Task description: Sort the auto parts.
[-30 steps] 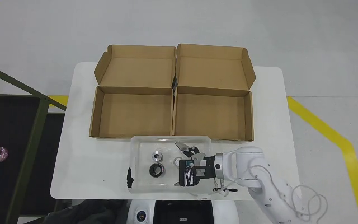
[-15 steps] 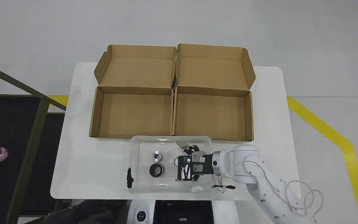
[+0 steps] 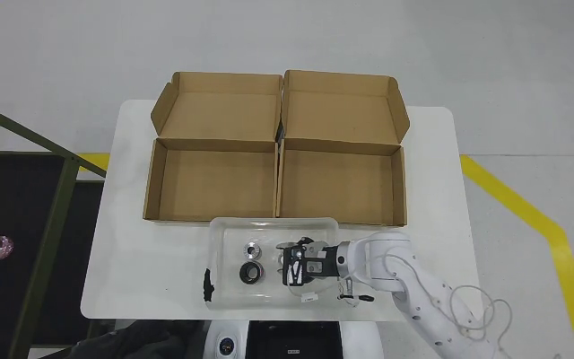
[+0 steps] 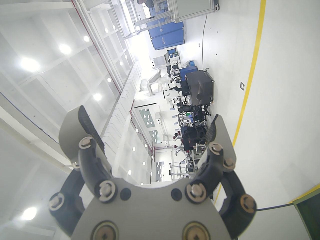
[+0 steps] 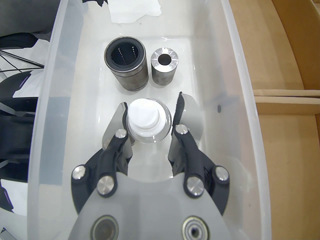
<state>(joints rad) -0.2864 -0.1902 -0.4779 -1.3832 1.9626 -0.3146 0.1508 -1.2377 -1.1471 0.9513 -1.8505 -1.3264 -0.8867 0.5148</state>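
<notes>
- When you check the right wrist view, you find the right gripper point(image 5: 151, 101) lowered into the clear plastic bin point(image 5: 240, 76), its jaws parted and not clamped on anything.
- You see the white stepped part point(image 5: 146, 116) standing upright between those jaws. One finger point(image 5: 120, 118) rests against the part's side. The other finger point(image 5: 183, 116) stands just beside it with a thin gap showing.
- Note that the part sits out between the fingertips, well away from the gripper's base, with its narrower top step facing up.
- Beyond the fingertips, you find two more parts on the bin floor, both upright and just beside each other: a dark linear bearing point(image 5: 126, 63) and a shorter metal sleeve point(image 5: 163, 66) with a plain bore. Neither touches the gripper.
- Of those two, the sleeve is the one nearer the cardboard boxes.
- Look past them for a torn scrap of white paper point(image 5: 133, 4) at the bin's far end wall.
- From the top view, you can place the bin at the near edge of the white table point(image 3: 430, 260). Two open cardboard boxes lie just behind it, a left box point(image 3: 215, 184) and a right box point(image 3: 339, 187), side by side with their lids folded back.
- Check the left wrist view for the left gripper point(image 4: 148, 114). Its jaws are spread wide with nothing between them, and it points out at the hall rather than at the table.
</notes>
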